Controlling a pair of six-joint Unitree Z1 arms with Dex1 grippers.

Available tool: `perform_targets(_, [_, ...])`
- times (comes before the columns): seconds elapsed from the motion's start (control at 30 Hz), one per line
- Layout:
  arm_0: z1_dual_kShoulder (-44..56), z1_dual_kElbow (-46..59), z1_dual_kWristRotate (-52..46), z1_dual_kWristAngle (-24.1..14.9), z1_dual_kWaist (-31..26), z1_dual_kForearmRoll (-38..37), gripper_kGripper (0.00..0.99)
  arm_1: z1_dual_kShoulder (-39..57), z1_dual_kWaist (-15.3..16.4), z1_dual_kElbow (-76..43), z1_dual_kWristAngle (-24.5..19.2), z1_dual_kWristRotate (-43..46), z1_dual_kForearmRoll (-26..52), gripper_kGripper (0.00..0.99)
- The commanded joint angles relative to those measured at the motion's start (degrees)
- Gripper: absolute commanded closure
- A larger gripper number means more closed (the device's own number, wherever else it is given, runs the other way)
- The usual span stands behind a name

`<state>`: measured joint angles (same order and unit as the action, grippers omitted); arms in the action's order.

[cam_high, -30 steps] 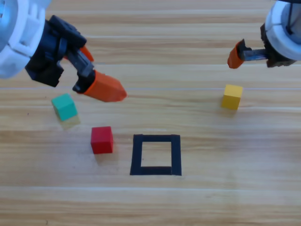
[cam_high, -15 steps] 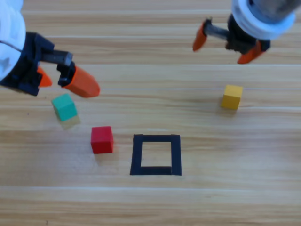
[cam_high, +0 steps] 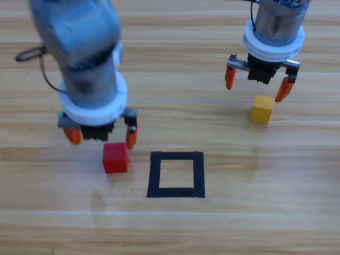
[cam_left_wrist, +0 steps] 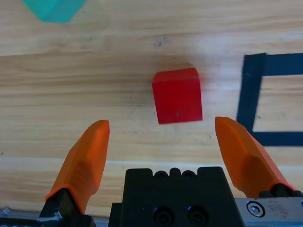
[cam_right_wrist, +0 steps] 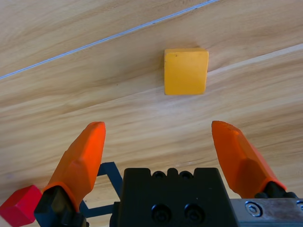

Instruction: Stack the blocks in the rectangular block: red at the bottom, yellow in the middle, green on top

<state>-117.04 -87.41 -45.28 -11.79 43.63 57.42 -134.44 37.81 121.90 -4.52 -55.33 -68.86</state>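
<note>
Red cube (cam_left_wrist: 177, 95) just ahead of left gripper's (cam_left_wrist: 163, 146) wide jaws, untouched.

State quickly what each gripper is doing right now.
Left gripper: open, holding nothing, above the red cube.
Right gripper: open, holding nothing, above the yellow cube.

red cube (cam_high: 115, 158): flat on the bench, just left of the tape square, apart from it
yellow cube (cam_high: 262, 109): on the bench, well right of the square
green cube (cam_left_wrist: 53, 9): only partly visible, beyond the red one
tape square (cam_high: 176, 174): black outline, bare wood inside
</note>
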Motion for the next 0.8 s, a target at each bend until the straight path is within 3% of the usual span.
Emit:
perform_targets(0.03, [-6.1, -1.4, -2.7, -0.3, -0.6, 0.6, 0.019, -4.9, -2.3, 1.1, -0.6, -1.6, -0.9, 0.002])
perform_targets(0.8, [-7.5, -2.6, -5.2, 7.0, -5.1, -1.8, 0.048, -9.2, -6.9, 2.3, -1.2, -0.8, -1.2, 0.010])
